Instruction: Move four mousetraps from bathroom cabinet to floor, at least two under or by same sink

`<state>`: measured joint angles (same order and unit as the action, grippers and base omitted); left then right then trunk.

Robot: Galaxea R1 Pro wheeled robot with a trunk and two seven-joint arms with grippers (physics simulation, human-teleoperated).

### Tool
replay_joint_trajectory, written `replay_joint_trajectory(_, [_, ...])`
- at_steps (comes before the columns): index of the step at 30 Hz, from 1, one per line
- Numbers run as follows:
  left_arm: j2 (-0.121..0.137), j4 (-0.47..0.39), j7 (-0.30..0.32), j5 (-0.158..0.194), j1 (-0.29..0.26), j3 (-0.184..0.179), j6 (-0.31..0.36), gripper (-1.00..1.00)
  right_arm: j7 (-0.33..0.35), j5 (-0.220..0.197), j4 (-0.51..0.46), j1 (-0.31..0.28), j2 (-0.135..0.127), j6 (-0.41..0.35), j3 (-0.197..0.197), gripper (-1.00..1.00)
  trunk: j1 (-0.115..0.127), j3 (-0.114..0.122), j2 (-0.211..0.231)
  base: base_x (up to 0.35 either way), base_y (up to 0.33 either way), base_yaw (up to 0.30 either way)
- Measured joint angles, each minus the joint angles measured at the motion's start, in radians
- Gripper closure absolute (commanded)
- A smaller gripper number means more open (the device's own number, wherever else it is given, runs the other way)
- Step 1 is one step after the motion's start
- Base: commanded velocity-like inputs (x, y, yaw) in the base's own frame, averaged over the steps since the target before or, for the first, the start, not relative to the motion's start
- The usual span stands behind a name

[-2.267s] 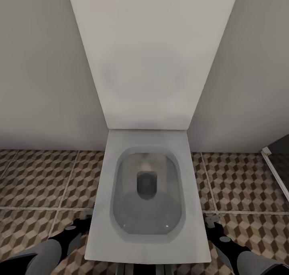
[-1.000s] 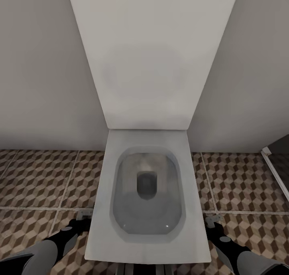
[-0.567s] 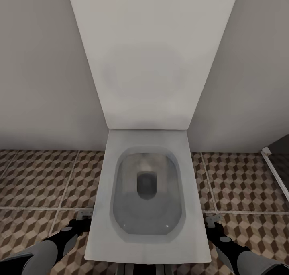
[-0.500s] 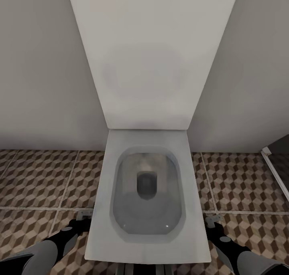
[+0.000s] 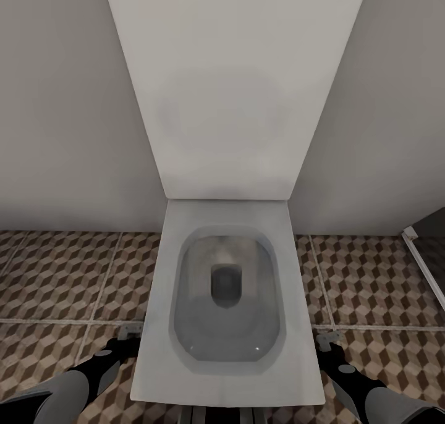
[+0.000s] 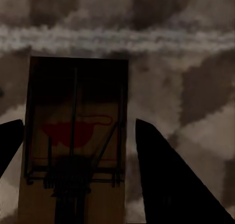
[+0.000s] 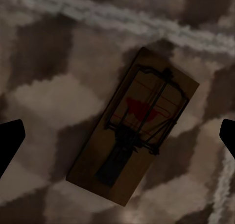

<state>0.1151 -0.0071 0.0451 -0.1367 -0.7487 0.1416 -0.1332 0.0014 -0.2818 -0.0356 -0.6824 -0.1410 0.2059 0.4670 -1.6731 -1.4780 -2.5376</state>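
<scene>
One mousetrap (image 6: 73,140), a tan board with a dark spring and a red mark, is held above the bathroom floor (image 5: 62,275) between the fingers of my left gripper (image 6: 78,123), which is closed on its sides. A second mousetrap (image 7: 134,126) lies slanted on the tiles under my right gripper (image 7: 122,126), whose jaws stand wide open. In the head view the left gripper (image 5: 127,340) and right gripper (image 5: 327,343) hang low on either side of the toilet. The cabinet and the sink are out of view.
A white toilet (image 5: 225,288) with its lid up stands straight ahead against a pale wall, between my two arms. A dark doorway or panel edge (image 5: 426,251) shows at the far right. Patterned tiles stretch out left and right of the toilet.
Between the oldest frame and one second ago the left arm shifted slightly, uncovering a small grey piece by the toilet's front corner. Since then nothing has moved.
</scene>
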Motion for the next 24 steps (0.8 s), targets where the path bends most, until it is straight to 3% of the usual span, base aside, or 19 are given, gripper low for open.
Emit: replay_joint_trajectory(24, [-0.005, 0.001, 0.000, -0.003, 0.000, 0.000, -0.002, -1.00, 0.000, 0.000, 0.000, 0.000, 0.000, 0.001, 0.000, -1.00, 0.000, 0.000, 0.000, 0.000, 0.000, 0.000])
